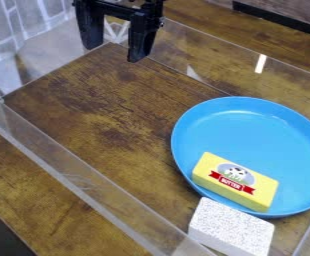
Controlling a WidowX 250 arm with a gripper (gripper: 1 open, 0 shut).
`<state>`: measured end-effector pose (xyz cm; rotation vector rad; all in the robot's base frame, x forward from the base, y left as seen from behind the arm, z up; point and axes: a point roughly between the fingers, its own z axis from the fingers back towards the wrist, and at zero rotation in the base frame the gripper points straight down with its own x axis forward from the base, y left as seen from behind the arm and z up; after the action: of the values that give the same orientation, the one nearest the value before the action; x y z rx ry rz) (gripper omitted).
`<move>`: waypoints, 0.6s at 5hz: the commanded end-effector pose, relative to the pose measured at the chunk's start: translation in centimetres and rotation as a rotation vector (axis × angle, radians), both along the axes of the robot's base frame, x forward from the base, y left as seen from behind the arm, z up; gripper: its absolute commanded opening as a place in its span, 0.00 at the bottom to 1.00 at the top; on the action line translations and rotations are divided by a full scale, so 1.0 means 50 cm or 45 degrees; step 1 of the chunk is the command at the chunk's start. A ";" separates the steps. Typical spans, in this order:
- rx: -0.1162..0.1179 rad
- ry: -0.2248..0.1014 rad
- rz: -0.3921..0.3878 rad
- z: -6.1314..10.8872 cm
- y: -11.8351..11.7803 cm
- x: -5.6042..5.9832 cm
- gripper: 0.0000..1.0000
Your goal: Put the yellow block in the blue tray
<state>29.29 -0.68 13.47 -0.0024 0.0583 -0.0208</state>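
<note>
Up at the far edge of the table hangs the black gripper (119, 42), its two dark fingers (140, 40) pointing straight down and spread wide apart with nothing between them. It holds no object; it hovers over bare wood near the far left corner, well apart from everything else on the surface. Only the lower part of the arm shows, the rest being cut off by the top of the view.

From where I stand, the table (104, 105) is dark brown wood with a worn grain, and it is ringed by low clear plastic walls (64, 170) that catch streaks of light along the far and right sides.

Over at the near right corner sits the blue tray (271, 125), round, shallow and bright, with a raised rim. The yellow block (235, 182) lies inside it, flat on the tray floor toward the near edge of the tray, turned at a slant so its long side runs from left to lower right. An oval red-and-white label faces up on its top.

Just outside the tray, touching or almost touching its near rim, rests a white speckled sponge block (230, 228), right at the near edge of the table and just beside the yellow block, with the blue rim between them.
</note>
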 end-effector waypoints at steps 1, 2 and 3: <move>-0.004 0.020 -0.036 -0.011 -0.006 0.001 1.00; -0.014 0.032 -0.191 -0.015 -0.040 0.009 1.00; -0.020 0.024 -0.424 -0.012 -0.105 0.017 1.00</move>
<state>29.42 -5.88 11.25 -0.0113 0.1374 -0.3456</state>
